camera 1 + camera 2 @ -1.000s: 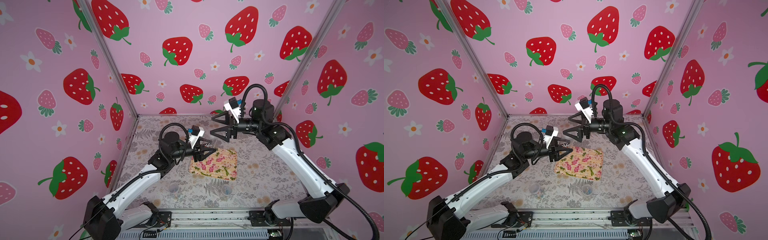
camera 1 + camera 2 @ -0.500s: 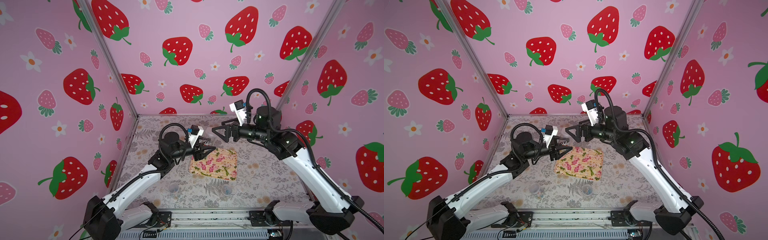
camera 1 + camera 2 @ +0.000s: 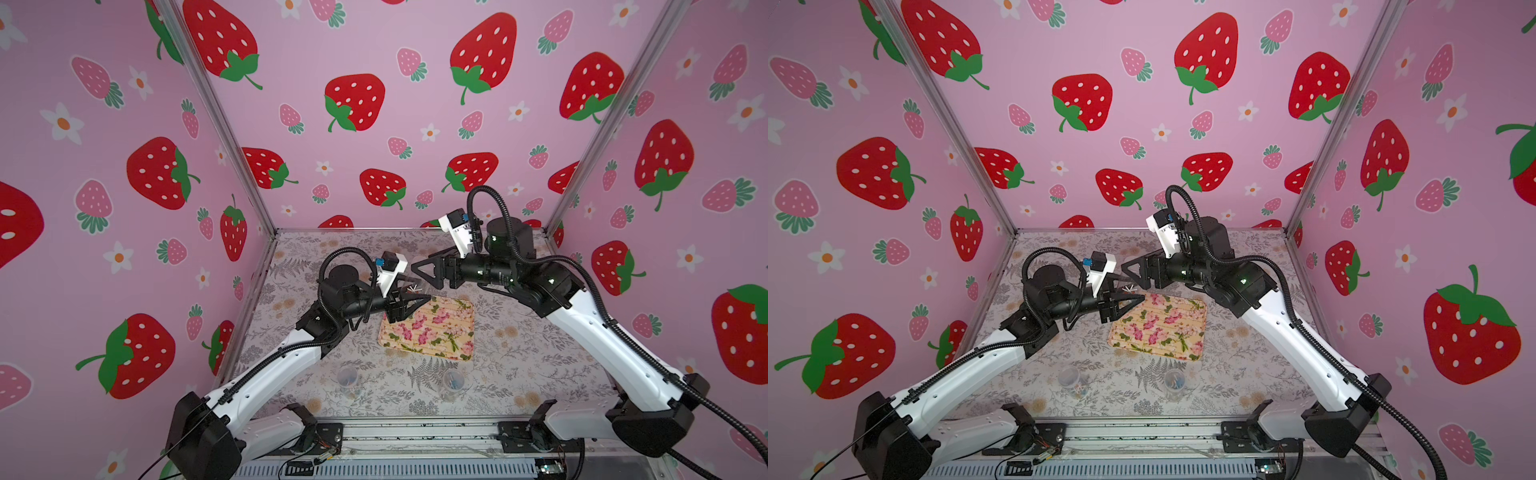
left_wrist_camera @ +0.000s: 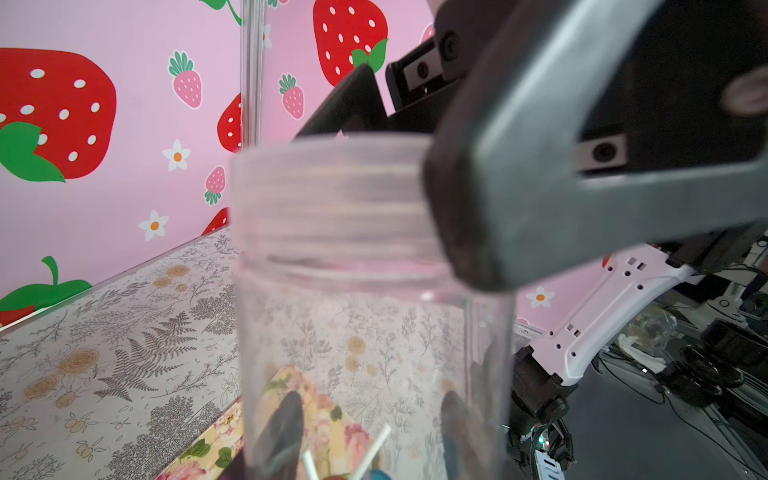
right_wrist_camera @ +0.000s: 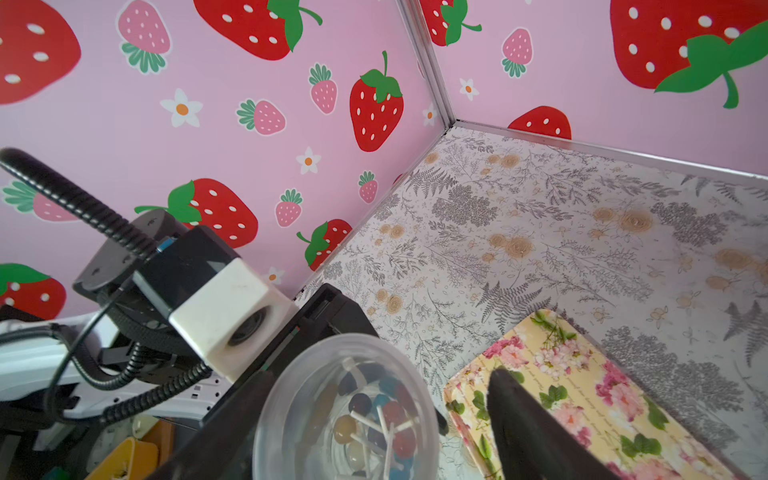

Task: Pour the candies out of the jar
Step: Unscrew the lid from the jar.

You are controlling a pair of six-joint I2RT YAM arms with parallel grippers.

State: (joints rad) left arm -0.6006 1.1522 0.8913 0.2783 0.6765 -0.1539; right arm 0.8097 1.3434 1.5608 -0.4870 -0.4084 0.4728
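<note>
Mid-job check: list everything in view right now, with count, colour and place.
clear plastic jar: 1, transparent, held in the air by the tray's corner
round-headed lollipop candies: many, blue, red, orange, dark, white sticks, inside the held jar
rectangular floral tray: 1, yellow with pink flowers, mid-table, nothing on it
other clear jars: 2, transparent, near the table's front edge
fern-print table cover: 1, grey on white, whole floor
left gripper: 1, black, shut on the held jar
right gripper: 1, black, open, jaws either side of the jar's top
</note>
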